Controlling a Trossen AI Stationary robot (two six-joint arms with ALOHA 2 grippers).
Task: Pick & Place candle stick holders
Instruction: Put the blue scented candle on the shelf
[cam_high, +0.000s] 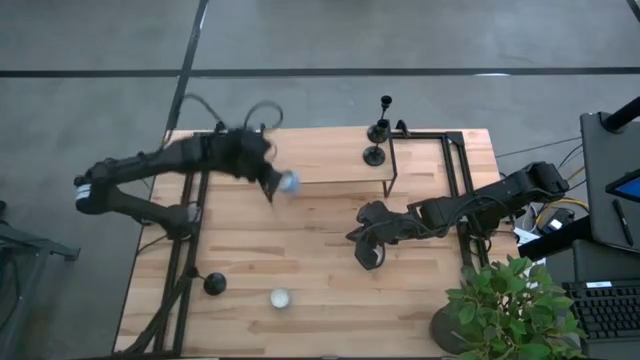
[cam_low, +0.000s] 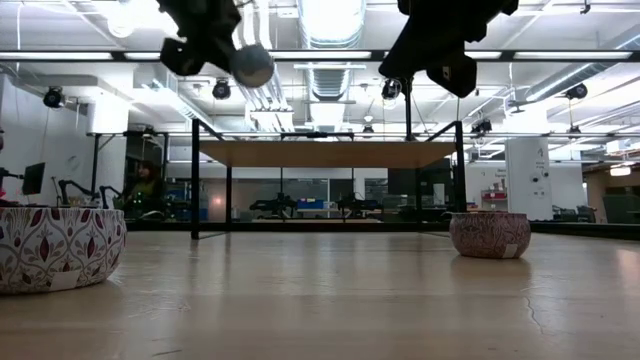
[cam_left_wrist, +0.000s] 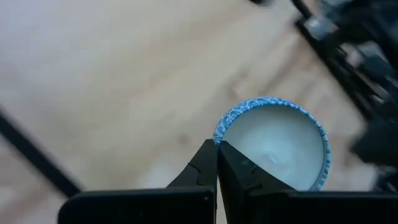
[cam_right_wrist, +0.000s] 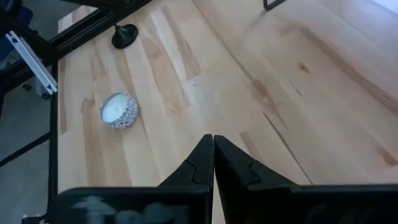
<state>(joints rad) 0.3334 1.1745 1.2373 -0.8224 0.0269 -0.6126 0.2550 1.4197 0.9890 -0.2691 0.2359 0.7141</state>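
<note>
Nearest us, at the front of the pale, grained wooden table (cam_high: 300, 250), sat a small patterned candle (cam_right_wrist: 119, 111) and a black domed piece (cam_right_wrist: 124, 36). Mid-table, the right gripper (cam_right_wrist: 213, 140) hung with its fingers pressed together on nothing, while the left gripper (cam_left_wrist: 216, 146) was pinched tight on the rim of a blue-edged candle tin (cam_left_wrist: 273, 146) of smooth white wax, carried above the boards. Farthest off, the holders (cam_high: 377, 131) – thin black metal with round bases, stems upright – stood in a short row by the corner of the black frame (cam_high: 425, 136), straight beyond the right gripper. We judged both arms about equally near, but only the right was free.
</note>
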